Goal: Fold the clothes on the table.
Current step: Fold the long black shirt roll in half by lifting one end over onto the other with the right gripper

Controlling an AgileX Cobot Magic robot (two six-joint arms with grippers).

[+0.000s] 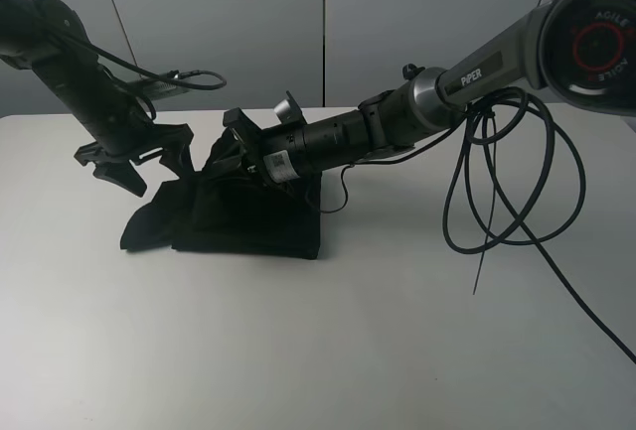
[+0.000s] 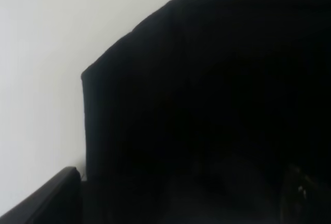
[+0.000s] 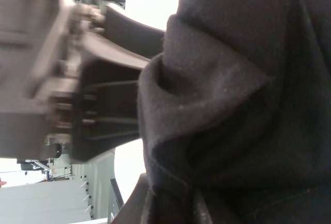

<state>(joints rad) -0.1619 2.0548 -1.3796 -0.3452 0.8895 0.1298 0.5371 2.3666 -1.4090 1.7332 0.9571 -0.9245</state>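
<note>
A black garment (image 1: pixel 248 221) lies partly folded on the white table (image 1: pixel 348 351), left of centre. My right gripper (image 1: pixel 221 157) reaches across from the right and is shut on a bunched fold at the garment's far side, lifting it slightly. In the right wrist view the cloth (image 3: pixel 232 105) fills the space between the fingers (image 3: pixel 134 30) and hides their tips. My left gripper (image 1: pixel 154 164) is open and empty, hovering just above the garment's left end. The left wrist view shows black cloth (image 2: pixel 207 105), bare table (image 2: pixel 36 53) and both fingers (image 2: pixel 46 200).
Loose black cables (image 1: pixel 497 192) hang from the right arm and trail onto the table at the right. A grey wall stands behind the table's far edge.
</note>
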